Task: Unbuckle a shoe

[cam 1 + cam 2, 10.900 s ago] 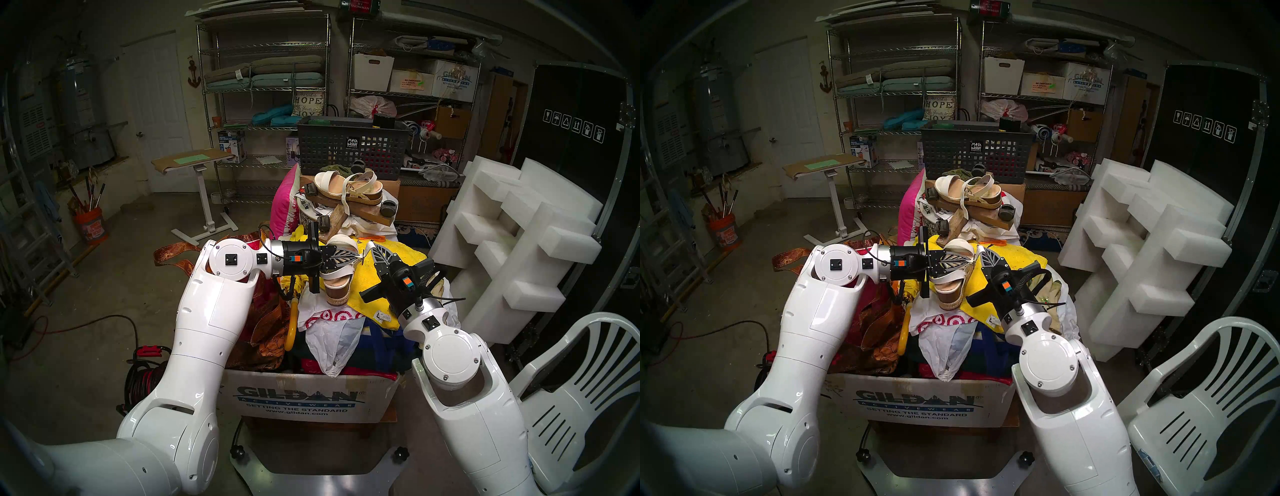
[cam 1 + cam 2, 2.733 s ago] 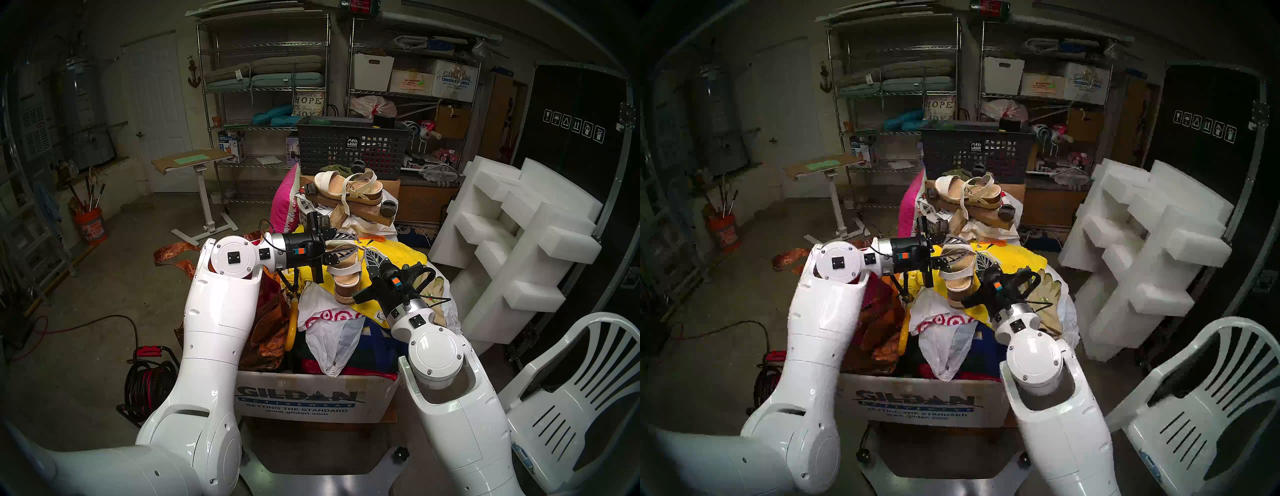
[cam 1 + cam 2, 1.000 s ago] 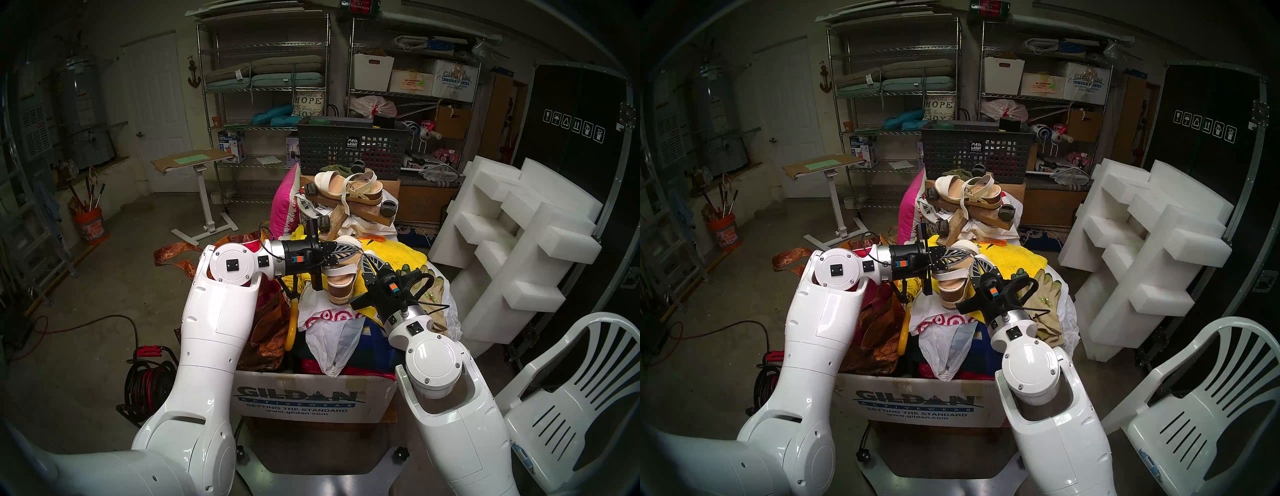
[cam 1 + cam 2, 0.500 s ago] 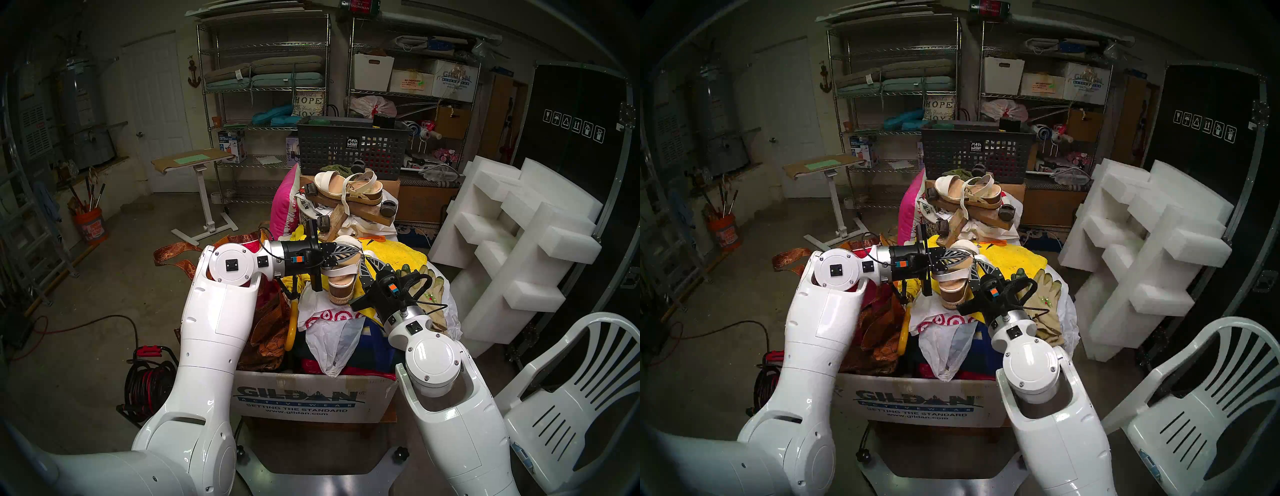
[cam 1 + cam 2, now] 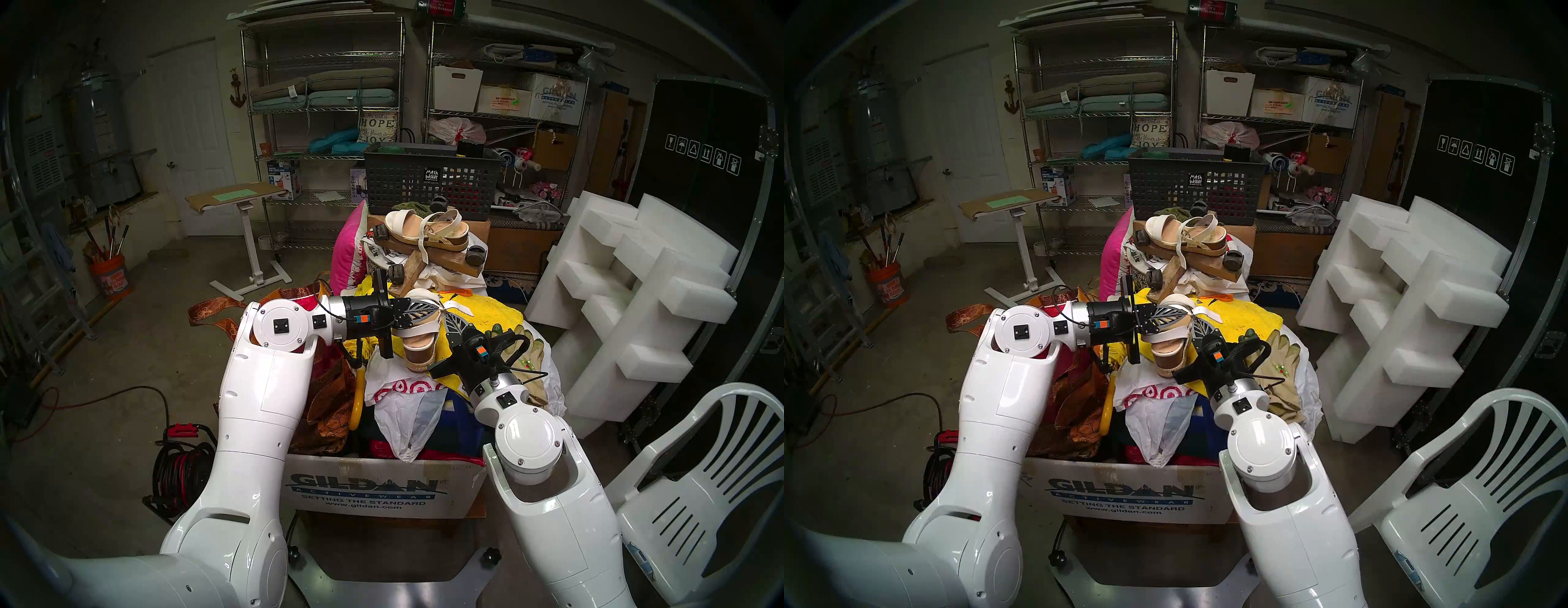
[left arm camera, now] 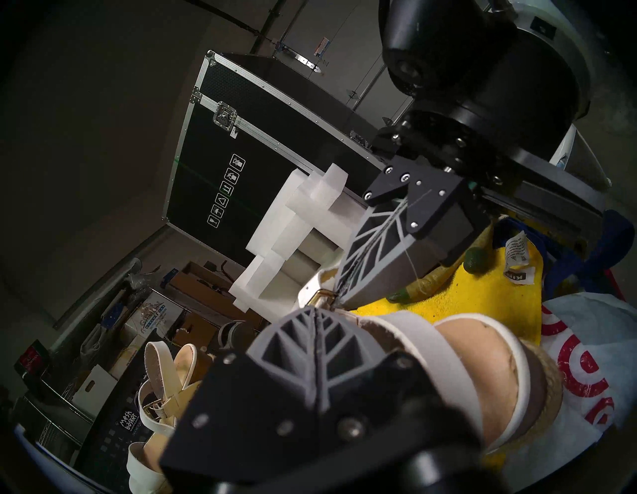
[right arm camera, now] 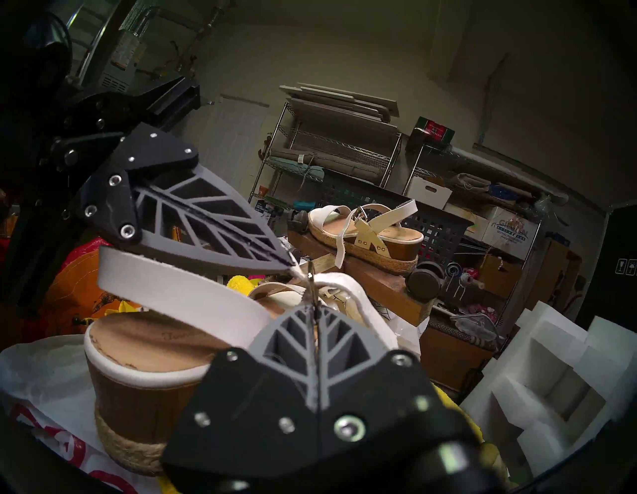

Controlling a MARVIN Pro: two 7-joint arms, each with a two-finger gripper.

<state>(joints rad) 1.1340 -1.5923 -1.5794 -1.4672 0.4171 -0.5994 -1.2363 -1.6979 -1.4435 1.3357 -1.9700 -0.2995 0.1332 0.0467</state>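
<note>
Between both hands (image 5: 441,312), the shoe (image 5: 420,339)

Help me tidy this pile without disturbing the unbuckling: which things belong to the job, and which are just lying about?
In the job:
- wedge sandal
- its ankle strap
- buckle
- left pincer, shut on the strap
- right pincer, shut at the buckle

Lying about:
- platform sandal
- yellow towel
- gloves
- mesh basket
- plastic bag

We list: left gripper (image 6: 315,312), jaws pressed together beside the shoe (image 6: 458,362)'s gold buckle (image 6: 322,296); right gripper (image 6: 339,293) pinching it; yellow cloth (image 6: 482,303) beneath.
</note>
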